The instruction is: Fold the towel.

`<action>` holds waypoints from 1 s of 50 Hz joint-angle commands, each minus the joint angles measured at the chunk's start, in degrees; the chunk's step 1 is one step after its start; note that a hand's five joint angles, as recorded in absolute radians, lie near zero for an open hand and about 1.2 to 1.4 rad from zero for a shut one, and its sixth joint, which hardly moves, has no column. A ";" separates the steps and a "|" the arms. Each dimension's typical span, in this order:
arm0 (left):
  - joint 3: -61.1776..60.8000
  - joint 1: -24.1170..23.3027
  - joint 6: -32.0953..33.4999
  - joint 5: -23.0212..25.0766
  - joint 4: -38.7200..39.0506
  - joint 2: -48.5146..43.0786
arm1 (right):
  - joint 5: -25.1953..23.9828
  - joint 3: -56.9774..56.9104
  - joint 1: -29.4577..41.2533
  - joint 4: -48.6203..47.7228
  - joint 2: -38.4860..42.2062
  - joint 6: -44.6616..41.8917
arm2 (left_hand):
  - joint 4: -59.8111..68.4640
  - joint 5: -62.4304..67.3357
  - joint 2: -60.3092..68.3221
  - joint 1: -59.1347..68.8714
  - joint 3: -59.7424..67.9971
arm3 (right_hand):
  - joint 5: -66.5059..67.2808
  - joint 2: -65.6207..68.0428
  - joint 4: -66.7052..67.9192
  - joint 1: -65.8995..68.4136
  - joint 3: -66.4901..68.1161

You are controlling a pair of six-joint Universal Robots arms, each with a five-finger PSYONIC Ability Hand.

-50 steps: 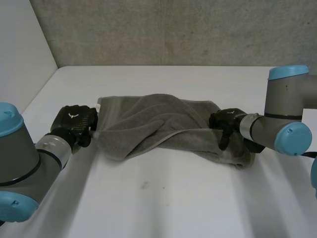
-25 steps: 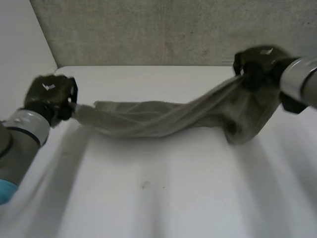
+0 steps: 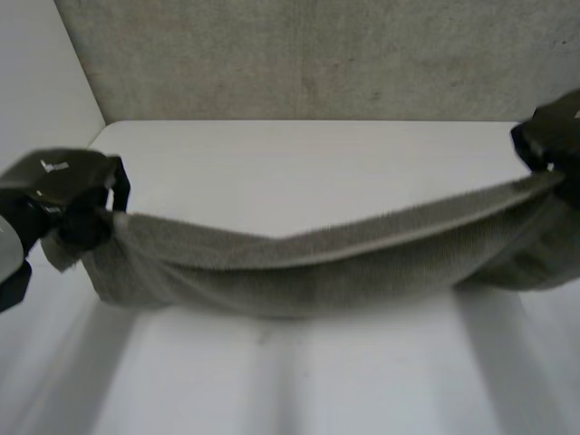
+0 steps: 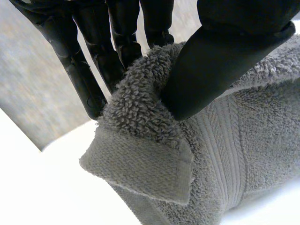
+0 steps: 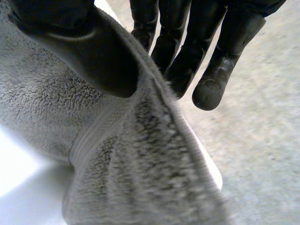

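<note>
The grey towel (image 3: 317,267) hangs stretched above the white table (image 3: 299,163) between both hands, sagging in the middle. My left hand (image 3: 63,195) pinches the towel's left end. In the left wrist view its thumb (image 4: 220,61) presses the terry cloth (image 4: 220,154) against the fingers (image 4: 89,70), with a hemmed corner hanging below. My right hand (image 3: 553,140) holds the towel's right end at the far right of the head view. In the right wrist view its thumb (image 5: 89,51) clamps the towel's edge (image 5: 154,154) against the fingers (image 5: 187,51).
A grey concrete wall (image 3: 317,54) rises behind the table's back edge. A pale side wall (image 3: 36,82) stands at the left. The tabletop's front part (image 3: 299,381) lies bare below the hanging towel.
The right hand closed on the towel's right end. Both hands lifted and moved apart, raising the crumpled towel off the table and pulling it taut into a long band.
</note>
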 commanded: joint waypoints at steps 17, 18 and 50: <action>28.99 -3.74 1.46 -0.29 23.71 -23.41 | 9.31 -21.14 4.90 -39.42 22.04 10.65 | 10.23 11.45 10.25 12.27 10.30 | 3.32 3.90 3.07 4.03 3.98; 29.35 -3.92 -0.65 -0.46 27.84 -22.71 | 9.23 -20.88 4.81 -40.94 20.29 13.73 | 10.23 11.45 10.25 12.27 10.30 | 3.32 3.90 3.07 4.03 3.98; -18.17 -1.11 6.95 0.16 33.24 -15.34 | 0.70 24.98 1.74 -27.86 11.51 -2.75 | 10.23 11.45 10.25 12.27 10.30 | 3.32 3.90 3.07 4.03 3.98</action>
